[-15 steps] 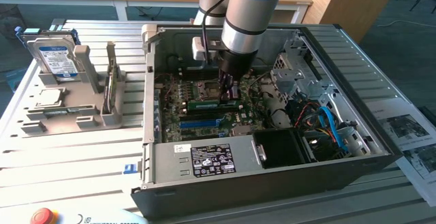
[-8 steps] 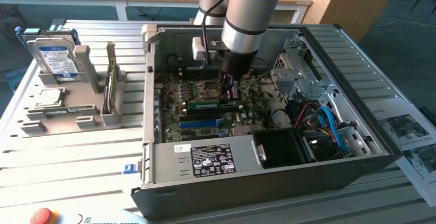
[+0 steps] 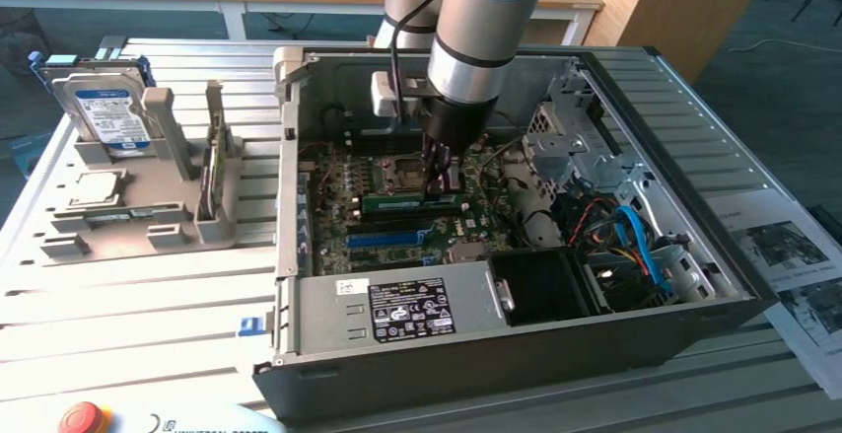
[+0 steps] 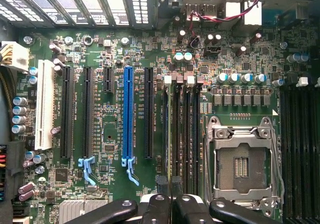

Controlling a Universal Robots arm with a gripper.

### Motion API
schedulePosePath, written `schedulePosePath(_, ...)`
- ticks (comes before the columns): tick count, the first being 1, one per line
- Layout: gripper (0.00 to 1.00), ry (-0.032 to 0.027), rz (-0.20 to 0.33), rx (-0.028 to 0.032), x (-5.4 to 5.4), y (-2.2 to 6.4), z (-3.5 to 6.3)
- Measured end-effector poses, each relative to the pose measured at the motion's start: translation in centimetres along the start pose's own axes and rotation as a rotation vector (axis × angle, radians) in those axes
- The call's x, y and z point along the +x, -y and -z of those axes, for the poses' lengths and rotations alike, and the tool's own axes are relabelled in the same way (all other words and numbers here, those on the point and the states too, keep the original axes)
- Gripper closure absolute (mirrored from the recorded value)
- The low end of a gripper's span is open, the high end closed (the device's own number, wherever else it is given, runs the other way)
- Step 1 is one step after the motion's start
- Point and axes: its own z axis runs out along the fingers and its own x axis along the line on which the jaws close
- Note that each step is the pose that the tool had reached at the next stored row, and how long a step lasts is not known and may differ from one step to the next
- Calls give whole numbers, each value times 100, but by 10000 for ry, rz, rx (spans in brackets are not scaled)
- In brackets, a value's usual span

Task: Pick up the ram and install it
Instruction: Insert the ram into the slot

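The ram (image 3: 408, 199) is a thin green stick standing on edge across the motherboard, right at the memory slots (image 4: 185, 134) beside the empty processor socket (image 4: 242, 164). My gripper (image 3: 443, 184) reaches straight down into the open computer case (image 3: 526, 354) and is shut on the ram's top edge. In the wrist view the black fingers (image 4: 162, 204) sit close together, and the ram (image 4: 168, 134) shows edge-on as a thin line running away from them along the slots. Whether the stick is fully seated in a slot I cannot tell.
Outside the case at the exterior view's left stands a grey holder (image 3: 211, 172), with a silver hard drive (image 3: 112, 112) and a small square processor chip (image 3: 95, 188). Inside are the power supply (image 3: 394, 305), a drive cage (image 3: 579, 147) and blue cables (image 3: 638, 246). Paper sheets (image 3: 790, 255) lie at the right.
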Motion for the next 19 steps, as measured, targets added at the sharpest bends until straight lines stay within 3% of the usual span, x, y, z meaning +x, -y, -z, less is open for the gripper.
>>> schedulePosePath(19,88,0,0,-1,-1,2,-39)
